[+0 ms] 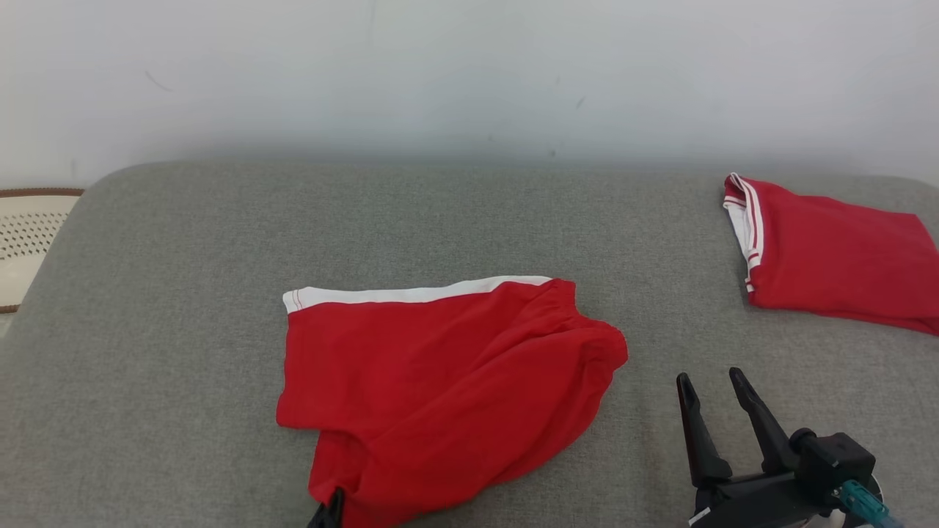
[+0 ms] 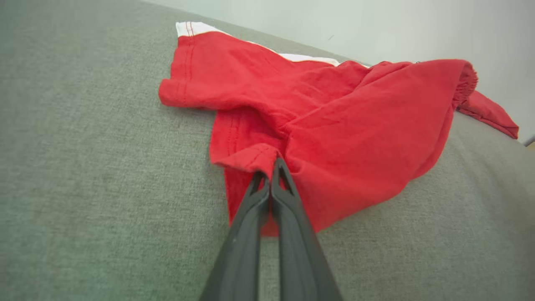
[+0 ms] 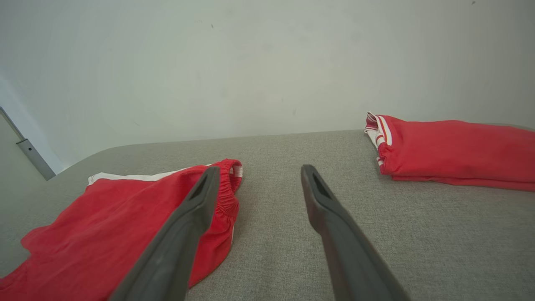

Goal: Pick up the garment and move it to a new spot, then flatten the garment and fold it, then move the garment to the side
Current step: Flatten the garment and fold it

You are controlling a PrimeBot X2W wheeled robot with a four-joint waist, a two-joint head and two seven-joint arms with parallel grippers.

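- Sitting at the far left, past the edge of the grey desk (image 1: 147, 293), is a cream thing with little holes (image 1: 26, 238).
- Next comes the left hand (image 2: 271, 169). Its two dark fingers (image 2: 288, 217) are pressed together, and they pinch a bit of hem at the near edge of the red garment (image 1: 440, 367).
- The red garment lies in the middle of the desk. It has a white band along its far edge. Its left part lies flat. Its right part is puffed up and bunched.
- The right hand (image 1: 710, 375) is just to the right of the garment and does not touch it. Its fingers are spread wide with nothing between them.
- At the far right, a second red cloth (image 1: 836, 257) with white stripes lies folded on the desk.
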